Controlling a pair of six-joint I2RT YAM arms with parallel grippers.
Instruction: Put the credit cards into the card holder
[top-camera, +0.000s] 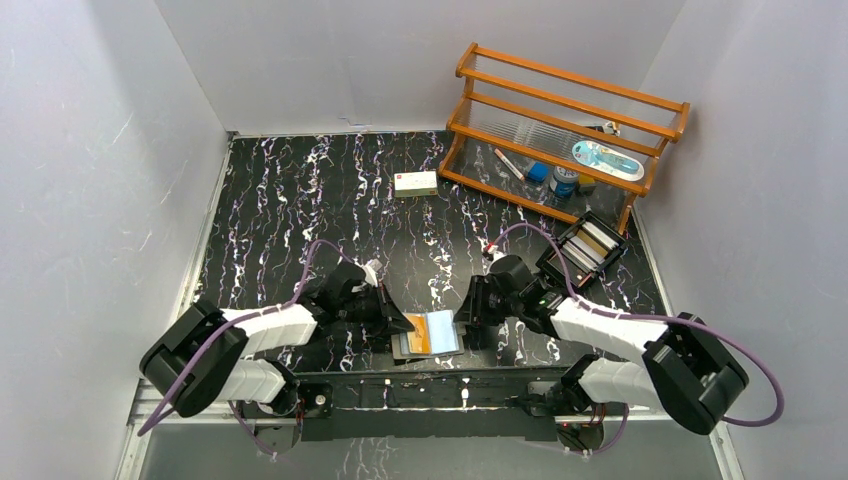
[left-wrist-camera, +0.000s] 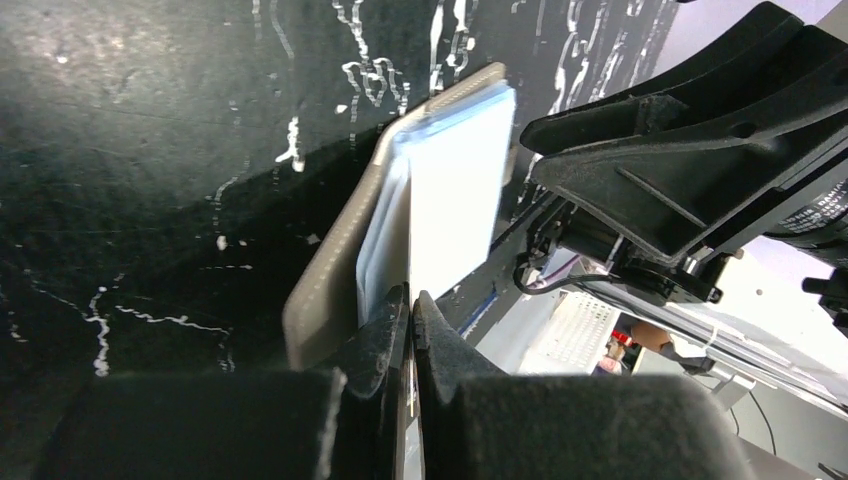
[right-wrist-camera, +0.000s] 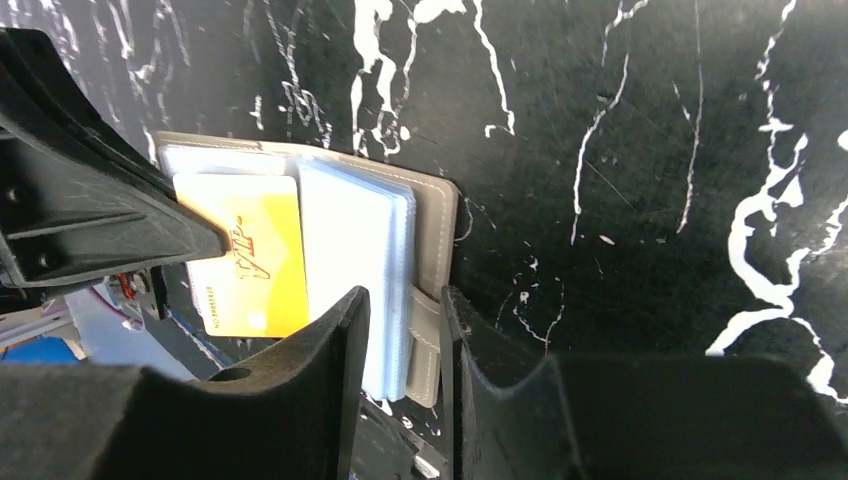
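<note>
The card holder (top-camera: 432, 335) lies open at the near edge of the counter (top-camera: 300, 200), between the two arms. An orange card (right-wrist-camera: 250, 265) is held over one side, not yet seated in a sleeve. The left fingers (left-wrist-camera: 410, 300) are closed tightly on the edge of this card. The right fingers (top-camera: 466, 325) are partly apart and hold nothing. The snap tab (right-wrist-camera: 428, 340) is seen between them, seemingly without contact. More cards (top-camera: 597, 240) appear to wait in the black tray (top-camera: 553, 268), well apart on the right.

It is judged that this card should be seated by the left arm before the left grip is relaxed. The card should be brought in flat and aligned with the sleeve mouth, otherwise the thin plastic may be buckled.
</note>
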